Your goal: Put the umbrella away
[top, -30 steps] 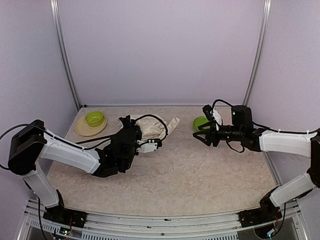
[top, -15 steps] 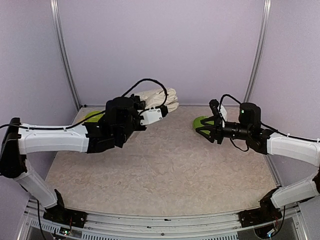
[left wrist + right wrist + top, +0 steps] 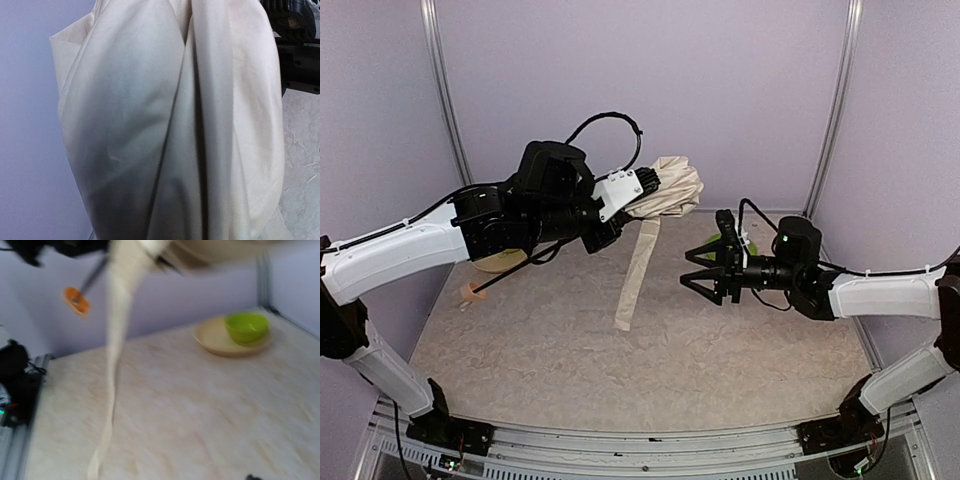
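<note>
Umbrella [image 3: 665, 190] hangs above the bench [image 3: 670, 370], not yet put away. Nearest, its loose strap [image 3: 635, 265] dangles to about bench centre; the knob [image 3: 470, 293] on the long black shaft [image 3: 515, 272] points out at 9 o'clock. At 3 o'clock of the strap the right end effector [image 3: 692, 270] stands empty, jaws spread wide, aimed at it. Farther, at 12 o'clock, the left end effector [image 3: 648, 184] clamps the bunched canopy [image 3: 150, 125]. I judge the fabric gathered but unwrapped: strap winding, shaft collapsing and stowing remain. Plate [image 3: 220, 340] with bowl [image 3: 246, 326] sits at 10 o'clock

1 grn bowl [image 3: 246, 327] sits on tan plate [image 3: 212, 343].
</note>
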Controlling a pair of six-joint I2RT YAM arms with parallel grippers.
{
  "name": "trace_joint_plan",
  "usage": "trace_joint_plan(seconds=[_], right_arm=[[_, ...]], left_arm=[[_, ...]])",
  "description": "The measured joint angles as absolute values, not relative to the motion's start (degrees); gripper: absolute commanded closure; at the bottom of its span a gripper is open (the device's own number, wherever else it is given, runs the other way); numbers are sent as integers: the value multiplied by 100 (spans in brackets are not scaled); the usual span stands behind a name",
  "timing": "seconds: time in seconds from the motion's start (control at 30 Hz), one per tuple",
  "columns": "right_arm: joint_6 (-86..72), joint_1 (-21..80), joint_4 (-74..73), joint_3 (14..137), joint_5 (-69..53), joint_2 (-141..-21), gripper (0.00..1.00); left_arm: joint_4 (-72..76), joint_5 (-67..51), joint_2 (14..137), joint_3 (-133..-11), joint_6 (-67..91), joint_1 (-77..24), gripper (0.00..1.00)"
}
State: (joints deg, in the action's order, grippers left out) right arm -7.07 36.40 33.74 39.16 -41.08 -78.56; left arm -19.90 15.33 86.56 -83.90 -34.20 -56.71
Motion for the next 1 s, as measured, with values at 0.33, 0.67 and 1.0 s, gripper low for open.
trace_joint_plan(seconds=[0.33, 0.67, 1.0], right_arm=[[-1382, 4093, 4558, 4119, -4322, -8680, 25], [-1951, 4475, 5332, 4646, -4248, -9769, 68], [-2331, 4480, 6130, 4604, -4541, -10160, 70]], left_arm=[[-2130, 1221, 8661, -8534, -3094, -5699, 100], [-2086, 1181, 8661, -8532, -2987, -5708, 100], [-1964, 757, 8547, -8479, -2615, -5371, 100]])
